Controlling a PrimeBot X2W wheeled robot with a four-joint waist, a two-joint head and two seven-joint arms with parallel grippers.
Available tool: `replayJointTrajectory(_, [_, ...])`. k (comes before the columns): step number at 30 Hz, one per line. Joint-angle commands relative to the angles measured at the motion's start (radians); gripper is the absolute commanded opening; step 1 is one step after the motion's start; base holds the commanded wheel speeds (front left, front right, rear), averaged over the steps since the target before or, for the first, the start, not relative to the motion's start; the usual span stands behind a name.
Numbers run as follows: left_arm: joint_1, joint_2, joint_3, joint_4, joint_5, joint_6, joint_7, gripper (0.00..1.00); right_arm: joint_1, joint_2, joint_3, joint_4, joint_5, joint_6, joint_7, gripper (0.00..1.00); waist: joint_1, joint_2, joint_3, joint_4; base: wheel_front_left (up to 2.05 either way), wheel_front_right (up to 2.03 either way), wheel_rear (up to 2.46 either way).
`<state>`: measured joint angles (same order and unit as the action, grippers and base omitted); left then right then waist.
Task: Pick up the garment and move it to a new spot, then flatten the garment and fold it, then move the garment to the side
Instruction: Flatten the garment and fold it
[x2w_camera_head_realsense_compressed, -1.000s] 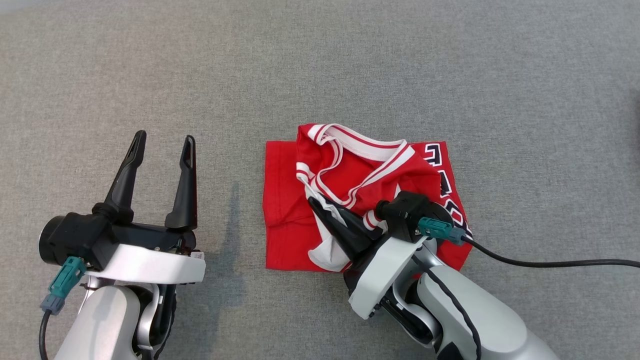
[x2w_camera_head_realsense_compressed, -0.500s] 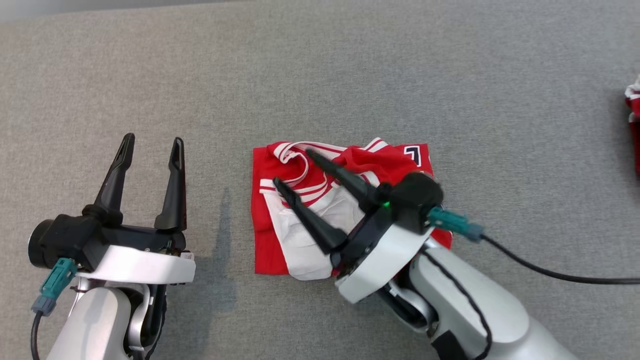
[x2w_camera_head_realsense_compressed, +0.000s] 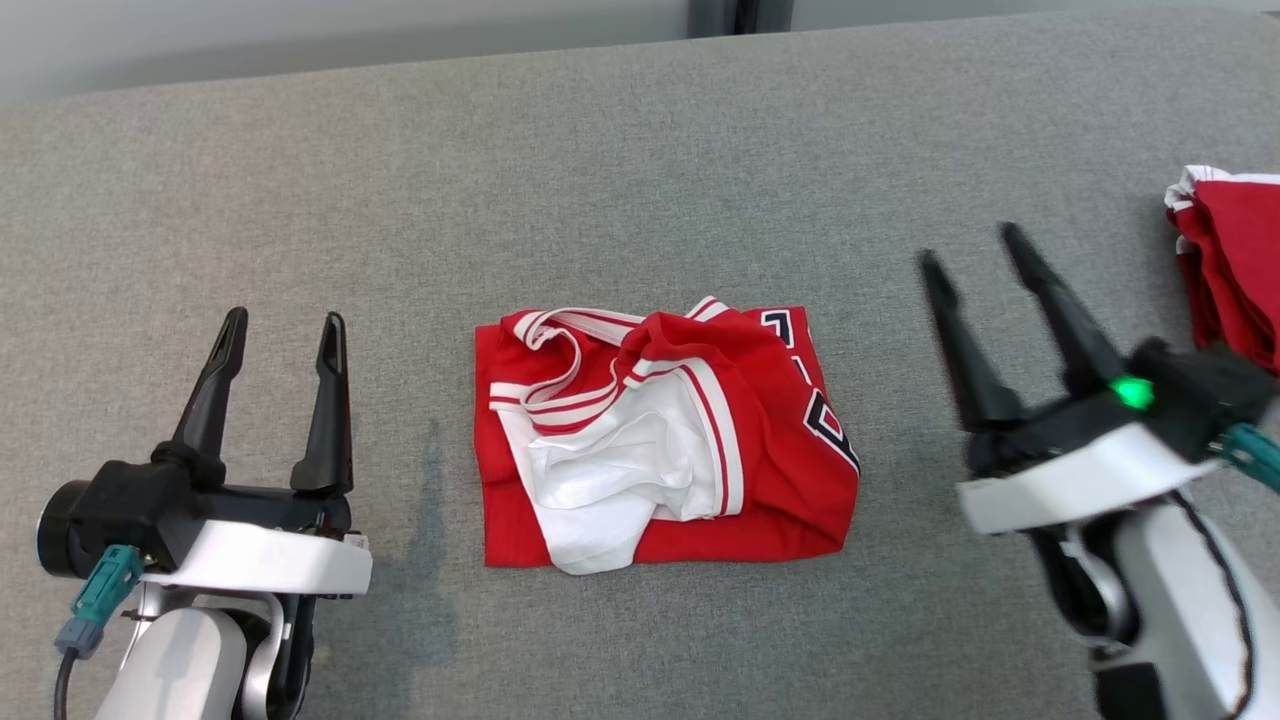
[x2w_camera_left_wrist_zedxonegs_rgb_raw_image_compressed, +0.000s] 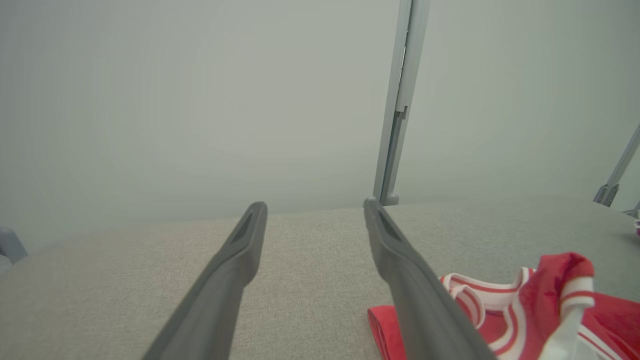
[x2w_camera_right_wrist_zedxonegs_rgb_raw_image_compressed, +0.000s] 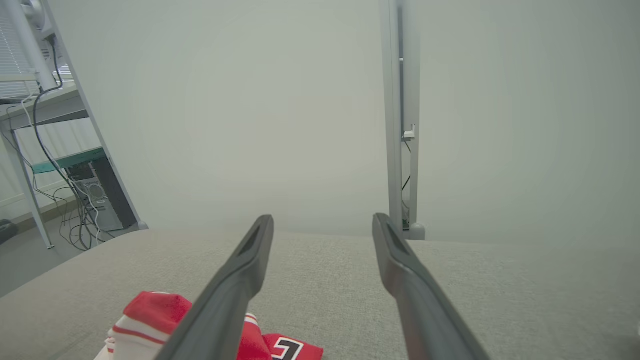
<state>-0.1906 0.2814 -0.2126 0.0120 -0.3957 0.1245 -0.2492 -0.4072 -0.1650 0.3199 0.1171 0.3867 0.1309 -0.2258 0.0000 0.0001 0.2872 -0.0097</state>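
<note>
Garment (x2w_camera_head_realsense_compressed: 665, 440), a red jersey loosely folded mid-frame on the grey table (x2w_camera_head_realsense_compressed: 640, 180), strikes us as light and limp, best pinched at its lower-right corner; left fingers (x2w_camera_head_realsense_compressed: 328, 400) and right fingers (x2w_camera_head_realsense_compressed: 958, 340) gape empty.

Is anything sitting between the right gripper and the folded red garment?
Nothing visible. Bare grey surface lies between the open right gripper and the red garment; the other red pile sits on the gripper's far side.

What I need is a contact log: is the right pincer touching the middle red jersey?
Apart. The head view shows the open right pincer beside the jersey, with bare grey surface between them.
</note>
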Motion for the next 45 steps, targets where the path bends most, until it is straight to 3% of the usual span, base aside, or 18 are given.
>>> replayJointTrajectory(1, [0.014, 0.014, 0.002, -0.008, 0.012, 0.010, 0.009, 1.00, 0.066, -0.027, -0.098, -0.011, -0.031, 0.000, 0.019, 1.00, 0.0000, -0.0001, -0.009, -0.006, 0.00, 0.00, 0.00])
replayJointTrajectory(9, [0.043, 0.026, 0.003, -0.027, 0.011, 0.026, 0.026, 1.00, 0.203, -0.045, -0.263, -0.057, -0.076, 0.000, 0.068, 1.00, 0.0000, -0.0001, -0.029, -0.011, 0.00, 0.00, 0.00])
replayJointTrajectory(22, [0.053, 0.031, -0.009, -0.053, 0.007, 0.037, 0.041, 1.00, 0.214, -0.029, -0.277, -0.087, -0.075, 0.000, 0.093, 1.00, 0.0000, -0.0001, -0.031, -0.006, 0.00, 0.00, 0.00])
replayJointTrajectory(23, [0.050, 0.032, -0.010, -0.055, 0.007, 0.036, 0.039, 1.00, 0.204, -0.035, -0.264, -0.082, -0.072, 0.000, 0.099, 0.28, 0.0000, -0.0001, -0.029, -0.004, 0.00, 0.00, 0.00])
replayJointTrajectory(24, [0.047, 0.031, -0.011, -0.056, 0.007, 0.036, 0.041, 1.00, 0.193, -0.040, -0.252, -0.074, -0.067, 0.000, 0.104, 0.00, 0.0000, -0.0001, -0.026, -0.002, 0.00, 0.00, 0.00])
replayJointTrajectory(29, [0.026, 0.024, -0.024, -0.059, 0.006, 0.029, 0.041, 1.00, 0.120, -0.063, -0.159, -0.015, -0.051, 0.000, 0.118, 0.00, 0.0000, -0.0001, -0.009, 0.024, 0.00, 0.00, 0.00])
replayJointTrajectory(35, [0.010, 0.006, -0.039, -0.052, 0.002, 0.026, 0.031, 1.00, 0.013, -0.065, 0.026, 0.083, -0.014, 0.000, 0.113, 0.00, 0.0000, -0.0001, 0.014, 0.065, 0.00, 0.00, 0.00])
replayJointTrajectory(45, [-0.030, -0.023, -0.056, -0.028, -0.005, 0.012, 0.012, 1.00, -0.167, -0.078, 0.256, 0.346, 0.059, 0.000, 0.095, 0.00, 0.0000, -0.0001, 0.056, 0.117, 0.00, 0.00, 0.00])
